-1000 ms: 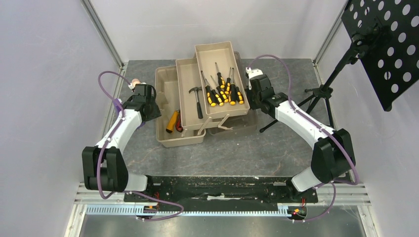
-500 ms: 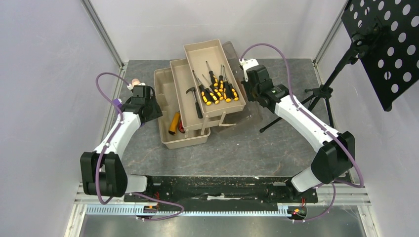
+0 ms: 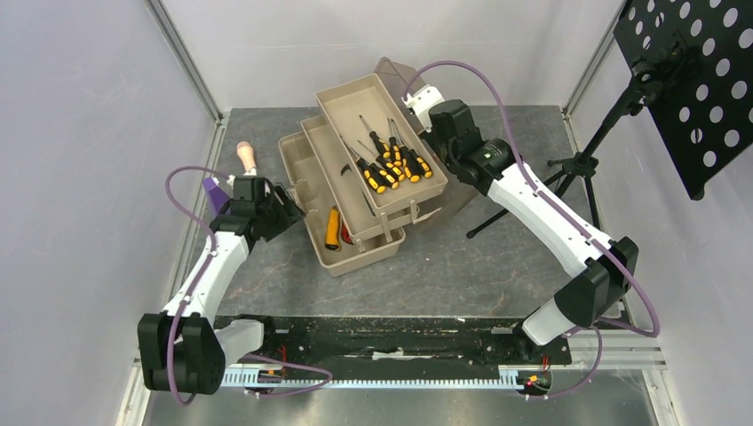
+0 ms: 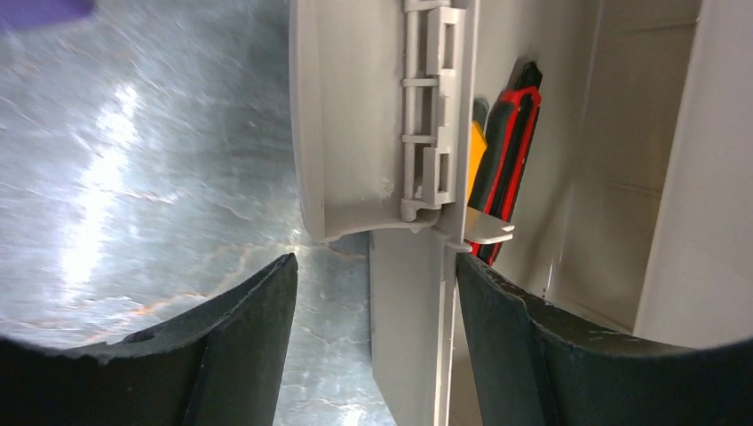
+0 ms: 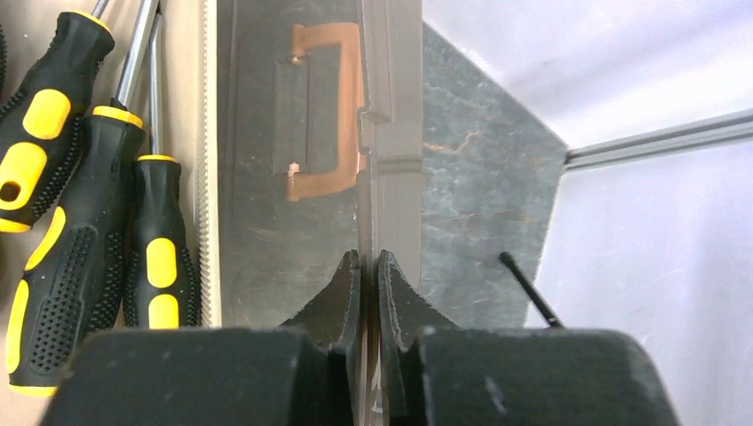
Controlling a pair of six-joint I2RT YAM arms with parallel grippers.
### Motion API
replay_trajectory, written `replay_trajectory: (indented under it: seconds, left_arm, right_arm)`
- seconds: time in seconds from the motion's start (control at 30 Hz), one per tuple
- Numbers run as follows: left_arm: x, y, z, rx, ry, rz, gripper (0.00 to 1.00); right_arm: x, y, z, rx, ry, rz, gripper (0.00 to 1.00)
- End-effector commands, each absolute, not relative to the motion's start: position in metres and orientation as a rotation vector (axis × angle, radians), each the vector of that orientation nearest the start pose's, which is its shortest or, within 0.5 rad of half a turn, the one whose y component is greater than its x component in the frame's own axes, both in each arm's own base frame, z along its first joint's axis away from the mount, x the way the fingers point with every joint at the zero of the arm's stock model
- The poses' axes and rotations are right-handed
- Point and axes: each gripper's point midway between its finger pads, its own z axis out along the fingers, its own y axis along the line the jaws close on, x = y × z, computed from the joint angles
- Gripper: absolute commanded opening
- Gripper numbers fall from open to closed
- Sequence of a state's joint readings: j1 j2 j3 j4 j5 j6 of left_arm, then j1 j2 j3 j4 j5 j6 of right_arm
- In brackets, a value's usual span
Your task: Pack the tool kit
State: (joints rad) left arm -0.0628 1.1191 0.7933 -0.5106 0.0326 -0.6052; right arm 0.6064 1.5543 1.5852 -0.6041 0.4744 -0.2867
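Toolbox (image 3: 295, 169) is sitting mid-table (image 3: 462, 266), now skewed, its trays sliding leftward since a second ago. Right gripper (image 5: 368, 266) is pinching the clear lid (image 5: 293, 133) tight and swinging it over. Left gripper (image 4: 373, 275) is widening, straddling the box's left wall, gripping nothing. Screwdrivers (image 3: 395, 164) are riding the top tray. Closing is likely underway.

A: Top view?
B: Fixed, high above the near edge, facing down and forward; far enough to take in the whole surface (image 3: 462, 266).
A: Left wrist?
B: Mounted on the left end effector (image 4: 375, 266), looking out along its fingers (image 4: 231, 346); very close on the toolbox (image 4: 355, 115) rim and knife (image 4: 506, 151).
A: Right wrist?
B: Likewise on the right end effector (image 5: 369, 259), tight against the toolbox lid, screwdrivers (image 5: 98, 204) at left.
A: Overlap?
B: Toolbox in all three; knife in top and left, screwdrivers in top and right.
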Motion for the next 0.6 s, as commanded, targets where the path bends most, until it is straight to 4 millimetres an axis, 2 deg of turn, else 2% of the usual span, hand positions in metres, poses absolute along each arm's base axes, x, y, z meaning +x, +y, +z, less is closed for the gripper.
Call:
replay_trajectory:
  seconds: [0.0,0.23,0.37,0.47,0.57]
  left_arm:
    - [0.31,-0.078,0.124,-0.742,2.254,-0.635,0.71]
    - [0.316,-0.113,0.114,-0.768,2.207,-0.879,0.64]
    - [0.326,-0.142,0.122,-0.719,2.176,-0.987,0.6]
    - [0.333,-0.161,0.125,-0.699,2.157,-1.038,0.6]
    - [0.338,-0.179,0.126,-0.684,2.139,-1.095,0.6]
  right_arm:
    - [0.406,0.169,0.4,-0.568,1.691,-0.414,0.0]
    - [0.383,0.184,0.431,-0.601,1.574,-0.537,0.0]
    - [0.369,0.196,0.448,-0.632,1.506,-0.604,0.0]
    - [0.357,0.209,0.453,-0.682,1.466,-0.675,0.0]
    - [0.344,0.225,0.448,-0.737,1.434,-0.73,0.0]
